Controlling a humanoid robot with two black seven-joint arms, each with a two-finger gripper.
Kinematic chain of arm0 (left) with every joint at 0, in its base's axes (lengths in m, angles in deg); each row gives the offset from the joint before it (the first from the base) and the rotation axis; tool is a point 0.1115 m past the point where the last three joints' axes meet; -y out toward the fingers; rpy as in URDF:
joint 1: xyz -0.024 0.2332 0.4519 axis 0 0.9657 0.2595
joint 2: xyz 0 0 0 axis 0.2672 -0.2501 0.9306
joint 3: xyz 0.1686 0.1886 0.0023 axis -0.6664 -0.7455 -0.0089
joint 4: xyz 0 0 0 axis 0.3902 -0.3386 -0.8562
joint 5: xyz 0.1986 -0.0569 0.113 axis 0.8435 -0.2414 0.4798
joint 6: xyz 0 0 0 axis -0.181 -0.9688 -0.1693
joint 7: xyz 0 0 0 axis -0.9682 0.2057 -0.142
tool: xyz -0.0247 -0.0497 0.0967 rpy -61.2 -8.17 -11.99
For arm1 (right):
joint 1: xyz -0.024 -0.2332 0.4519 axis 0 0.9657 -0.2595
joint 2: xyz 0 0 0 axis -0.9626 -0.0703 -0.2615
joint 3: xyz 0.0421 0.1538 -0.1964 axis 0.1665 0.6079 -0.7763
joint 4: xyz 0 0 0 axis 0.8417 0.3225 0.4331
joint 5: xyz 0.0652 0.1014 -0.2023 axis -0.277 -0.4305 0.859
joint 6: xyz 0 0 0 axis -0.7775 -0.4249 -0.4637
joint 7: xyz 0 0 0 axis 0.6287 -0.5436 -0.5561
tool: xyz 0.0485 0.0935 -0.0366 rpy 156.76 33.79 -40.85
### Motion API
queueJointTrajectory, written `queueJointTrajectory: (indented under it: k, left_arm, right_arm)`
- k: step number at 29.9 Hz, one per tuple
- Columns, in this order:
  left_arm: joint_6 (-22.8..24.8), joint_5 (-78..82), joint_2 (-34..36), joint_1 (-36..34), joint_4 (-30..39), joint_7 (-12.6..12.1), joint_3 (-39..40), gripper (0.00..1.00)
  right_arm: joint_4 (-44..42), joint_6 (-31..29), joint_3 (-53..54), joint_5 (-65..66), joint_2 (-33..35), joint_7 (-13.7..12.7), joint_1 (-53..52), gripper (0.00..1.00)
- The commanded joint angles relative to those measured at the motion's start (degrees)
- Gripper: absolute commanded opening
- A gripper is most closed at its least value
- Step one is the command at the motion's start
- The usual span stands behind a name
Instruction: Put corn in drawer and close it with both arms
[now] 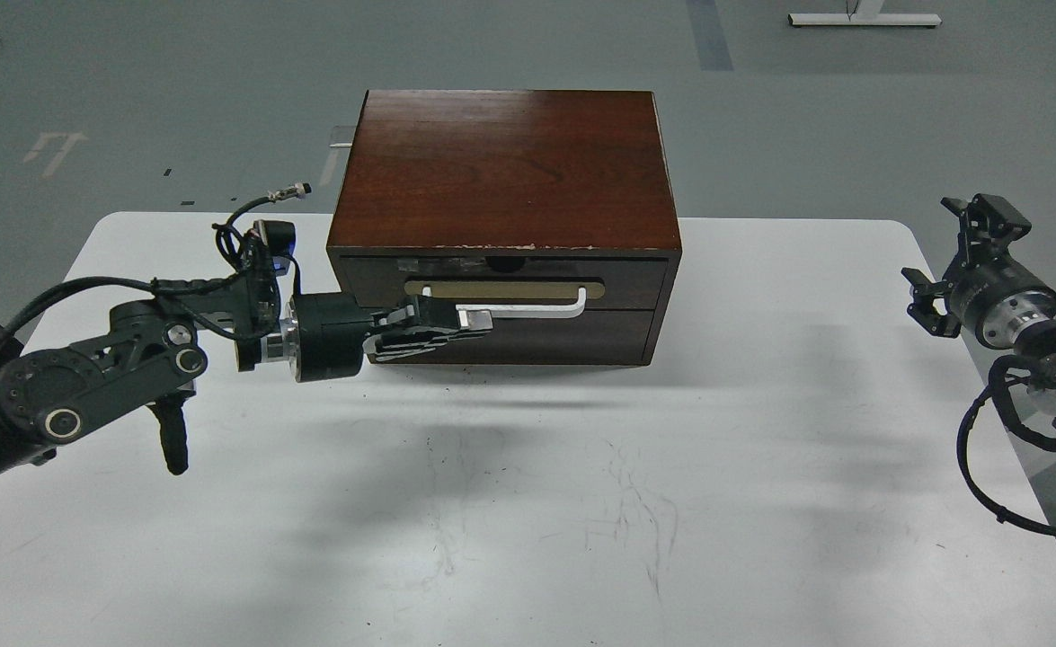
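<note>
Glossy reddish-brown wood on the cabinet [505,166] top, chipped pale along its front edge, dark wood drawer [501,280] front, smooth white bar handle [528,311] on matt tan plate [502,289], matt white scuffed table [528,503], matt black arm casings with shiny silver metal wrist rings.

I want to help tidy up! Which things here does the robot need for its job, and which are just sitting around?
For the job:
- drawer, shut, with its white handle
- left gripper, at the handle
- right gripper, off to the side, holding nothing
- the corn is not in view

Just sitting around:
- plain lower panel
- white table
- white stand on the floor
</note>
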Motion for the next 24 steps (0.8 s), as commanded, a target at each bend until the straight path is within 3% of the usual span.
queueJointTrajectory:
  k: [1,4,6,10,14,17,18,20,24]
  left_arm:
    - [0.0,-6.7,0.9,-1.4,-0.8,0.0,11.6,0.92]
    - [0.0,-10.1,0.7,-2.3,-8.6,0.0,20.7,0.94]
    - [0.0,-12.7,0.7,-2.3,-12.2,0.0,22.0,0.94]
    - [0.0,-22.7,1.5,-1.4,-24.1,0.0,20.9,0.95]
    - [0.0,-29.4,2.5,4.4,-27.7,0.0,20.3,0.98]
    - [0.0,-36.6,2.5,9.2,-29.3,-11.9,20.3,0.98]
    - [0.0,-37.5,2.4,10.2,-29.3,-14.0,20.3,0.98]
    - [0.0,-40.4,1.9,12.2,-29.2,-17.0,20.4,0.98]
    - [0.0,-44.5,0.7,13.0,-28.8,-17.1,20.2,0.98]
  right_arm:
    - [0.1,0.0,0.1,0.0,-0.4,0.0,-2.1,0.97]
    - [0.3,0.0,0.4,0.0,-1.3,0.1,-4.3,0.97]
    - [0.7,0.0,0.4,0.0,-2.4,0.4,-5.2,0.97]
    - [1.0,0.0,0.3,0.0,-7.5,5.5,-7.1,0.97]
    - [2.6,0.0,0.4,0.0,-9.0,7.1,-6.9,0.97]
    - [5.6,0.0,0.0,0.0,-9.0,9.2,-6.1,0.97]
    - [6.0,0.0,-0.1,0.0,-8.9,9.5,-5.9,0.97]
    - [6.4,0.0,-0.1,0.3,-9.0,9.7,-5.7,1.0]
    - [7.4,-0.2,0.1,1.0,-9.0,9.7,-5.5,1.0]
